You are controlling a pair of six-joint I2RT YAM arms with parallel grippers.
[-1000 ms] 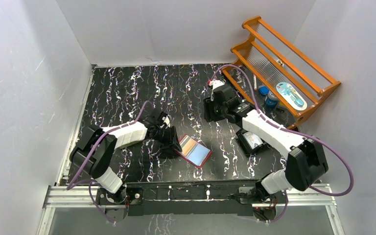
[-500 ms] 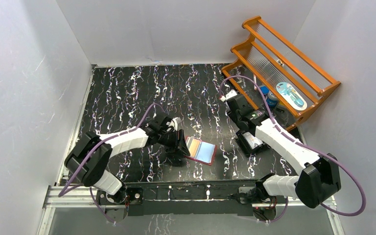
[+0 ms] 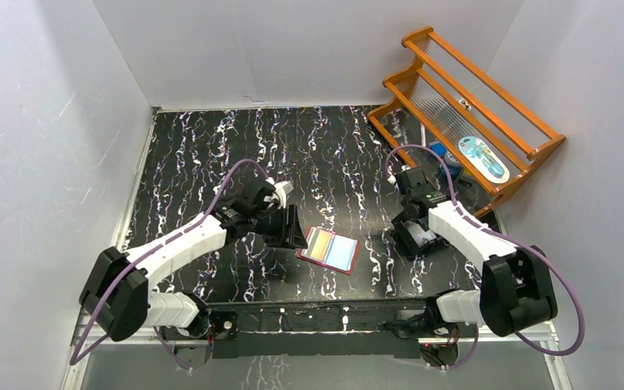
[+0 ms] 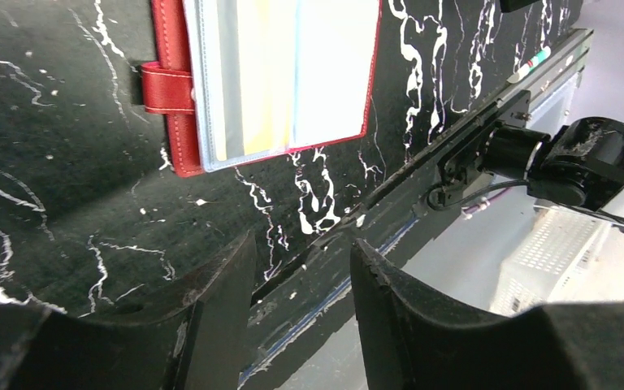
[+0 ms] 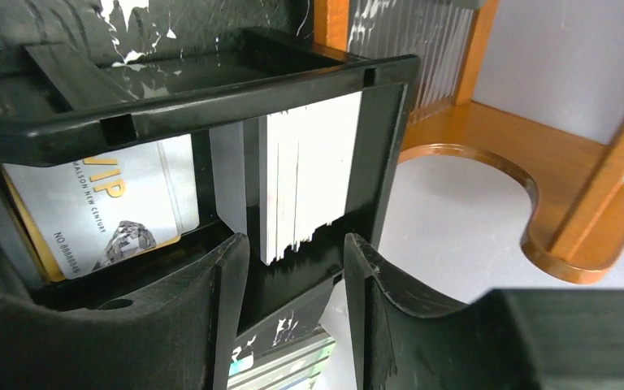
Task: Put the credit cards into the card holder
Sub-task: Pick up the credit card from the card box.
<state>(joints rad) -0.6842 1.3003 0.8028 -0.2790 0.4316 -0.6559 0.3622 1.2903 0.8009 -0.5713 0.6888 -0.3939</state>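
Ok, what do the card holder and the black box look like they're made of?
Card holder: red leather or imitation, matte, stitched strap; clear glossy plastic pockets. Black box: likely moulded hard plastic, smooth with a slight sheen.

Left hand [image 4: 301, 252], right hand [image 5: 294, 244] — both agape

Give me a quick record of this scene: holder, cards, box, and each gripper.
card holder: open flat on table, red cover, orange showing in one pocket
black box: right of the holder, apart from it
cards: white stack standing in the box, a printed card beside it
left gripper: open, empty, near the holder
right gripper: open, at the stack
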